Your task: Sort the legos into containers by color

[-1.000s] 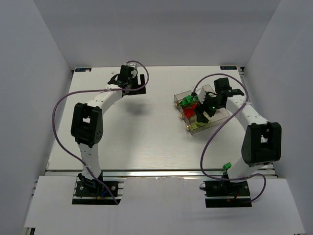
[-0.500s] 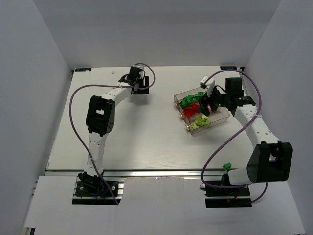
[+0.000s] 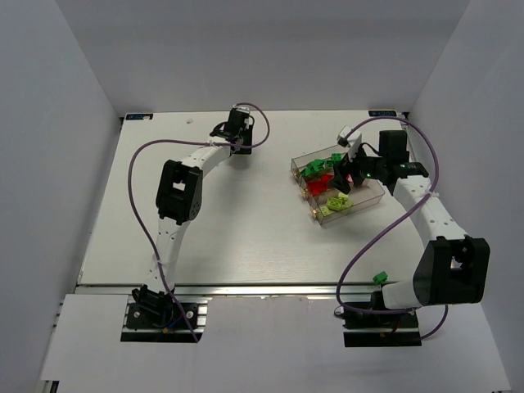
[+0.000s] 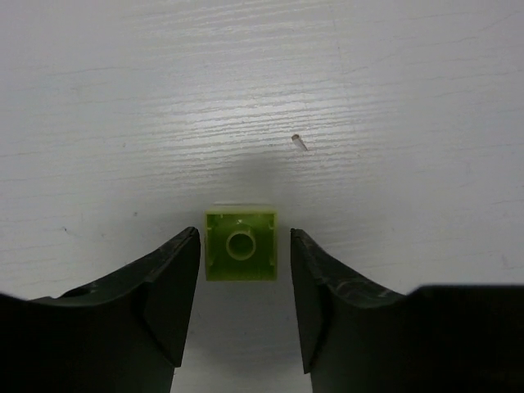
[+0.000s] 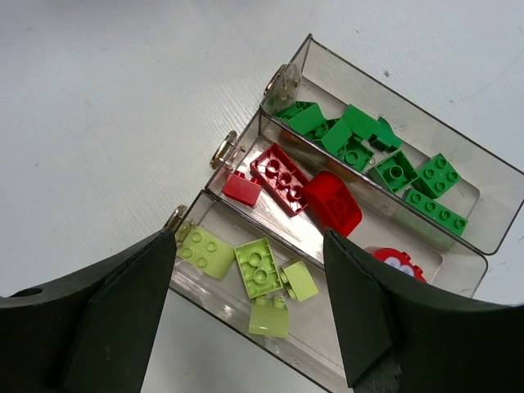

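Note:
A lime yellow-green lego (image 4: pixel 241 243) lies hollow side up on the white table. It sits between the fingertips of my left gripper (image 4: pixel 244 237), whose jaws are open with a thin gap on each side of it. In the top view the left gripper (image 3: pixel 238 128) is at the far edge of the table and hides that brick. My right gripper (image 5: pixel 250 236) hovers open and empty over the containers (image 5: pixel 409 100), three joined clear bins. These hold dark green legos (image 5: pixel 393 172), red legos (image 5: pixel 282 176) and lime legos (image 5: pixel 260 266), one colour per bin.
The containers (image 3: pixel 368 196) stand at the table's right, angled. A tiny pale speck (image 4: pixel 300 142) lies on the table beyond the lime brick. White walls close in the table on three sides. Purple cables loop along both arms.
My left arm has reached rightward along the far edge and its jaws have narrowed around the lime brick. My right gripper has risen and drawn back from low over the bins.

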`<action>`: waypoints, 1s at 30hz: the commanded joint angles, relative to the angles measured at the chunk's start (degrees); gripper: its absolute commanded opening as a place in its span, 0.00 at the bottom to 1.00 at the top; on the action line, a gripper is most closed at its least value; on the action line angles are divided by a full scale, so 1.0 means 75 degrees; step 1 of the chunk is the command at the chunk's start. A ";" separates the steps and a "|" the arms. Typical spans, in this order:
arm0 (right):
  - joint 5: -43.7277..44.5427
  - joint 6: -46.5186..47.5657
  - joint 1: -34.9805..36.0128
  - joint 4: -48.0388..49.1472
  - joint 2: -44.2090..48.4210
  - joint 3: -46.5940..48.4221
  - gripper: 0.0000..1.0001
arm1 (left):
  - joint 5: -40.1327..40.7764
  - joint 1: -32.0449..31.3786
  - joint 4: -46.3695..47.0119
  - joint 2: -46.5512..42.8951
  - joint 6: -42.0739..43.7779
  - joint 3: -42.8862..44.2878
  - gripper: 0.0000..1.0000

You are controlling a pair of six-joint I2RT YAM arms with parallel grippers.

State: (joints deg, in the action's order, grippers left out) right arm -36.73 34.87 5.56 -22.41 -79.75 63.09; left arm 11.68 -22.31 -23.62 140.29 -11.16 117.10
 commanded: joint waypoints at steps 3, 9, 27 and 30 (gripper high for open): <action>-0.0329 -0.0208 -0.0062 0.0211 0.0156 -0.0010 0.76 | 0.0188 0.0009 -0.0039 -0.0213 0.0070 0.0090 0.41; -0.0364 -0.0290 -0.0074 0.0223 0.0191 0.0025 0.76 | 0.0165 0.0009 0.0149 -0.0552 0.0011 -0.0226 0.21; 0.0116 -0.2082 -0.0389 0.1405 0.0554 0.0002 0.00 | -0.4298 -0.0855 0.3687 -0.6059 -0.1592 -0.6318 0.09; 0.0175 -0.2352 -0.0530 0.1582 0.0543 0.0002 0.00 | -0.4651 -0.1639 0.4109 -0.6131 -0.1874 -0.6718 0.09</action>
State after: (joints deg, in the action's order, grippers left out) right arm -36.29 21.19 2.66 -14.92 -77.28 63.07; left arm -15.25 -29.21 1.37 93.82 -21.37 69.95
